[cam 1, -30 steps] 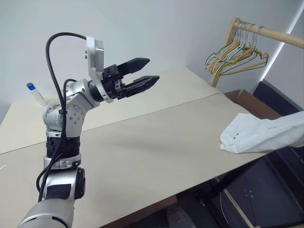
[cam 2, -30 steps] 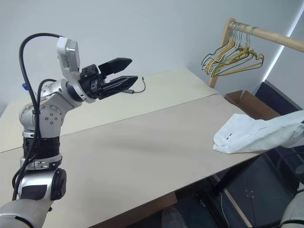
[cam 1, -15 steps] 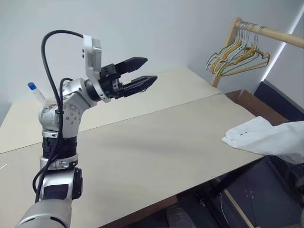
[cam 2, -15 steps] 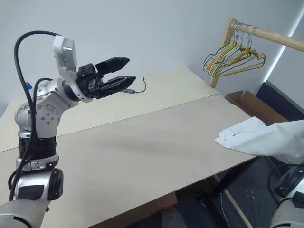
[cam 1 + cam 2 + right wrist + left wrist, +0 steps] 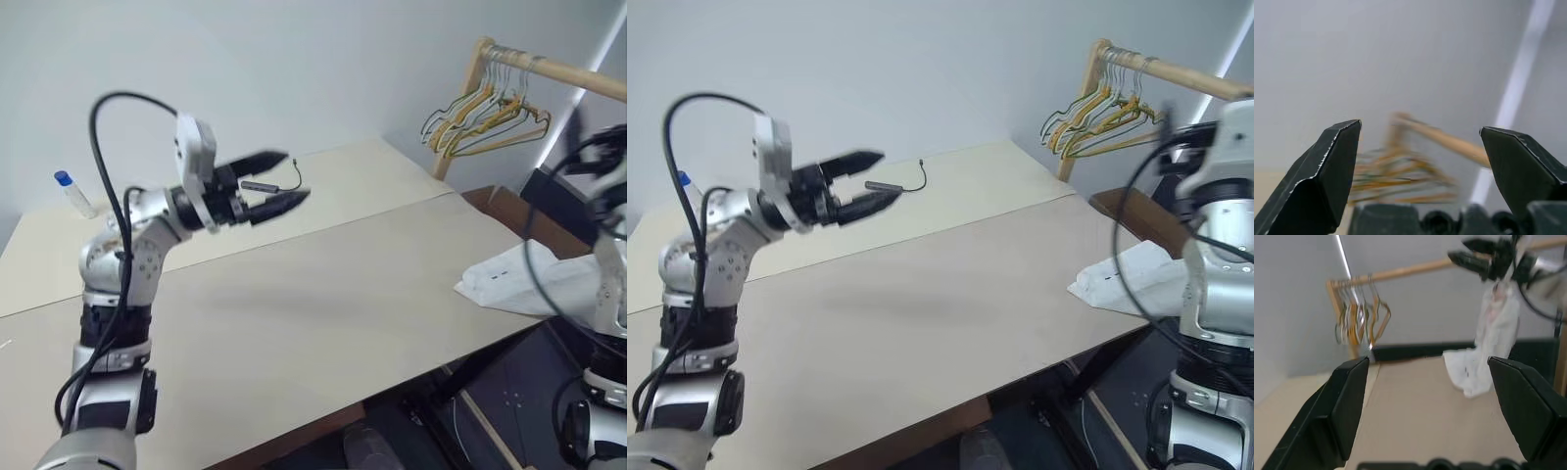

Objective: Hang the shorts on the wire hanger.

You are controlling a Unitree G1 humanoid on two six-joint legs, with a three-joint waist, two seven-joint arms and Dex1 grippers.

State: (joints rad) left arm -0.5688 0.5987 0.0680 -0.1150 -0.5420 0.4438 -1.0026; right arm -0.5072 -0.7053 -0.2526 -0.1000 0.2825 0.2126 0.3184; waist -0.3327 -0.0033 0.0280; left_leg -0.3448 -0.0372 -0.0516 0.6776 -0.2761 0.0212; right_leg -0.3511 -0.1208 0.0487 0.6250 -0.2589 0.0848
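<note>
The white shorts (image 5: 505, 279) lie with only their lower part on the table's right edge, the rest rising above it, with no gripper on them. My right gripper (image 5: 1420, 126) is raised beside and above them, open and empty, facing the hangers; the left wrist view shows it too (image 5: 1457, 249), with the shorts (image 5: 1466, 374) lower down. The olive-green wire hanger (image 5: 490, 145) hangs among yellow ones on the wooden rail. Over the table's left half, my left gripper (image 5: 296, 176) is open and empty, pointing towards the rail.
The wooden rail (image 5: 554, 67) with several hangers stands past the table's far right corner. A thin black cable with an adapter (image 5: 892, 183) and a blue-capped tube (image 5: 74, 194) lie on the far board. A brown box (image 5: 509, 211) sits beside the table (image 5: 294, 313).
My right arm has swung up into view at the right and its gripper has opened. The shorts, stretched rightwards before, are still drawn up from the table edge. My left gripper has sunk a little.
</note>
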